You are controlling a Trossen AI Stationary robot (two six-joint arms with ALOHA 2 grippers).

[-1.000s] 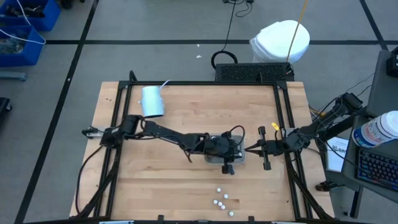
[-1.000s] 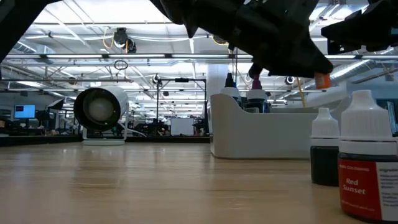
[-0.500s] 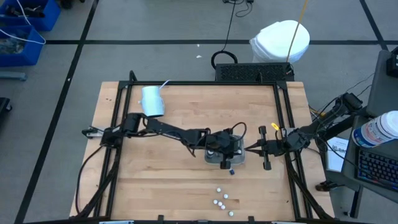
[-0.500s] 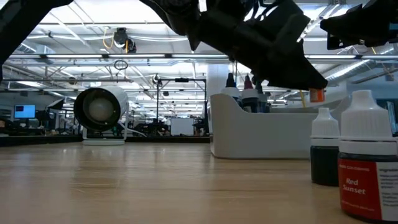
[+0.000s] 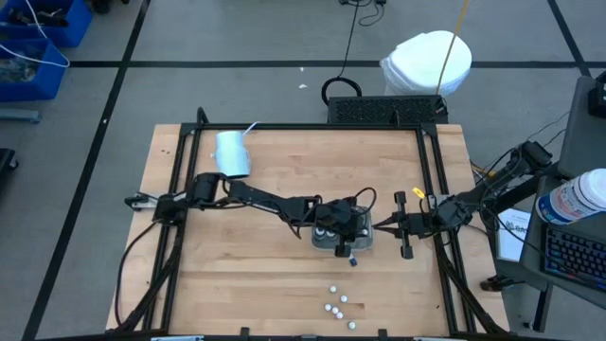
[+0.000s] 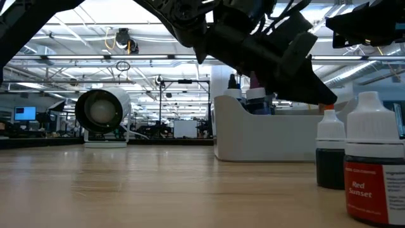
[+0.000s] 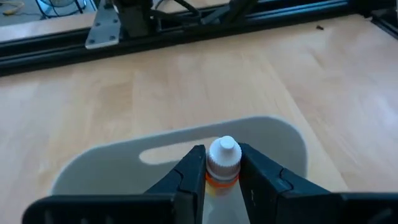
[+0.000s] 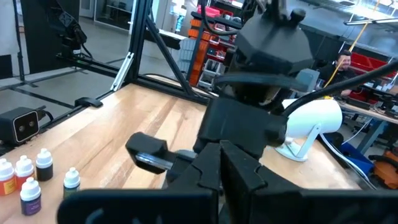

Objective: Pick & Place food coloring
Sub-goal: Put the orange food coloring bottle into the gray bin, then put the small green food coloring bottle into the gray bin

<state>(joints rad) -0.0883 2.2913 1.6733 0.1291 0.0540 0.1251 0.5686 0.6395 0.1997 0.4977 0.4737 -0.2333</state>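
1. The left end effector is clamped on a small food coloring bottle; its two dark fingers press either side of the bottle's orange band, and the white cap sticks out just past the fingertips.
2. Directly beneath and ahead of this end effector lies the pale grey tray, whose rounded rim and slot-shaped handle hole show just beyond the held bottle.
3. From above, the left end effector sits over the tray near the middle of the tabletop, with the left arm stretching back from it toward the tabletop's left edge.
4. In the level view, caps of bottles already in the tray poke above its wall, just beside the dark mass of the left end effector.
5. A cluster of loose bottles stands on the tabletop well apart from the left end effector, toward the front edge; two of them loom close to the low camera, one labelled "Red Sunset".
6. The pale blue cup lies on its side far behind the left end effector, near the back left corner.
7. The right end effector hangs just beside the tray's right side, tips pointing at the left end effector; its fingers sit together with nothing between them.
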